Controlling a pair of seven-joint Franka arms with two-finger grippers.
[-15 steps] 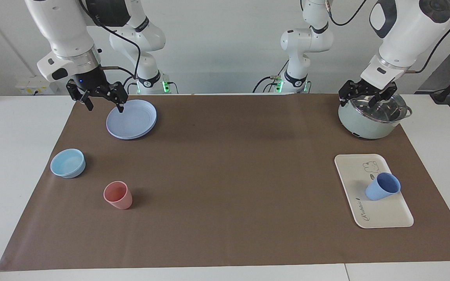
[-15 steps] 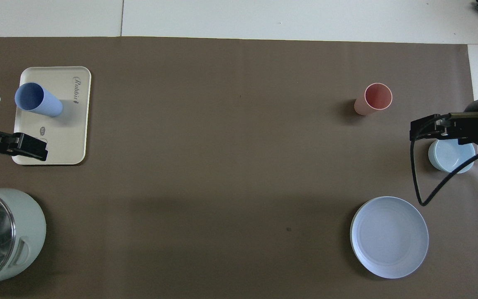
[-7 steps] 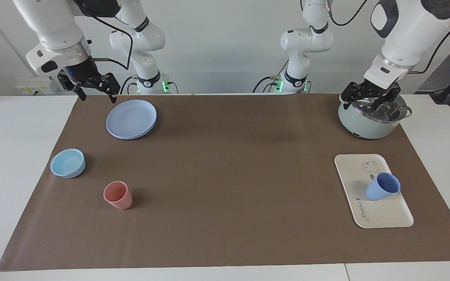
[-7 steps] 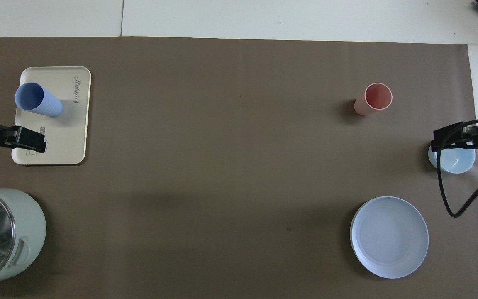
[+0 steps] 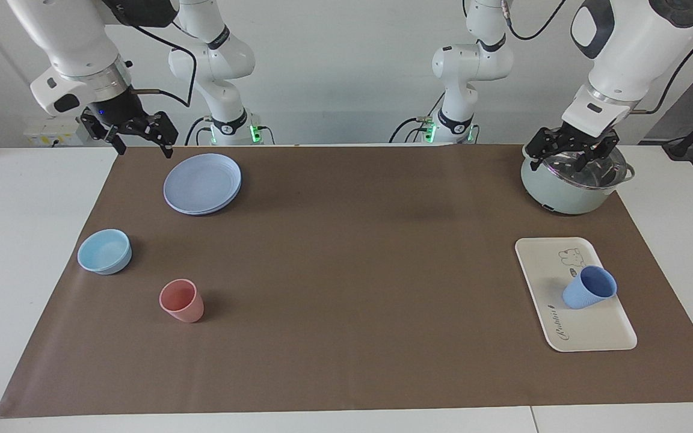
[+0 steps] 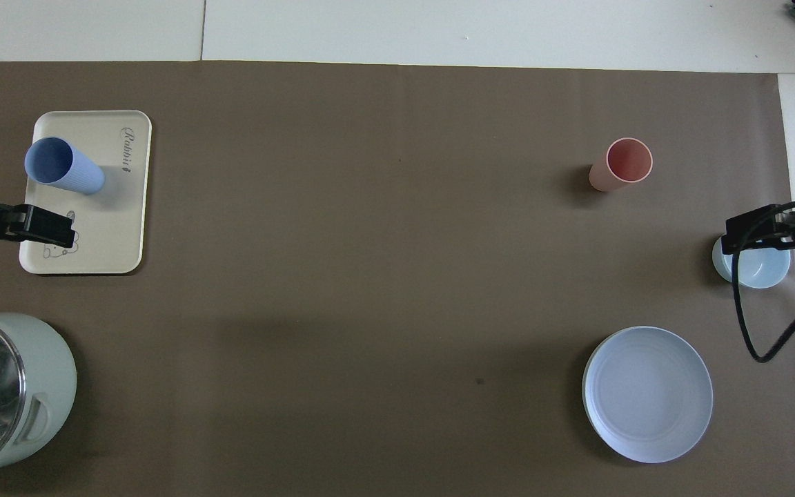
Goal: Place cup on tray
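Facing view: the small blue plastic cup [image 5: 589, 287] stands on the flat cream tray [image 5: 544, 264], well apart from both hands. It looks light, stiff and smooth; hold its sides. Left gripper [image 5: 570, 150] hangs spread over the table; right gripper [image 5: 138, 137] waits, spread.

cup [image 5: 589, 287]: upright on the tray [image 5: 542, 264], left arm's end of the table [image 5: 346, 424]
pot [image 5: 563, 192]: corner nearer the robots than the tray
plate [image 5: 202, 183], bowl [image 5: 104, 251], second cup [image 5: 181, 300]: right arm's end, successively farther from the robots
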